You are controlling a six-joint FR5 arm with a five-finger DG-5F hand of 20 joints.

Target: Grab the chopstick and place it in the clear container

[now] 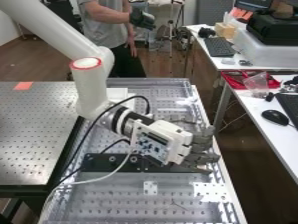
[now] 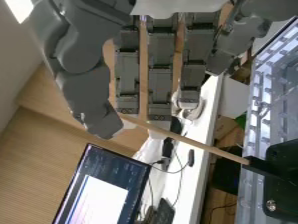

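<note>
Since the chopstick (image 2: 199, 144) has one end in that black holder (image 2: 261, 167) at the side of the bench (image 1: 171, 200), we'd call this the grab step, not the placing one. Our white arm (image 1: 91, 95) has the hand (image 1: 198, 145) out over the bench by its edge. The stick slants away from the holder, and its free end is up by the thumb (image 2: 83, 90) and the fingers (image 2: 159, 87). We'd call the hand open: fingers pretty much straight, nothing curled round the wood. Can't tell if anything's actually touching it, tbh.

Next up, we reckon we need the stick properly between thumb and fingers, then a gentle close, then a pull along its own line so it slides out of the holder without bending. Only after that is it worth thinking about the clear container. Closing off-centre could just knock the thing askew, so line up first imo.
</note>
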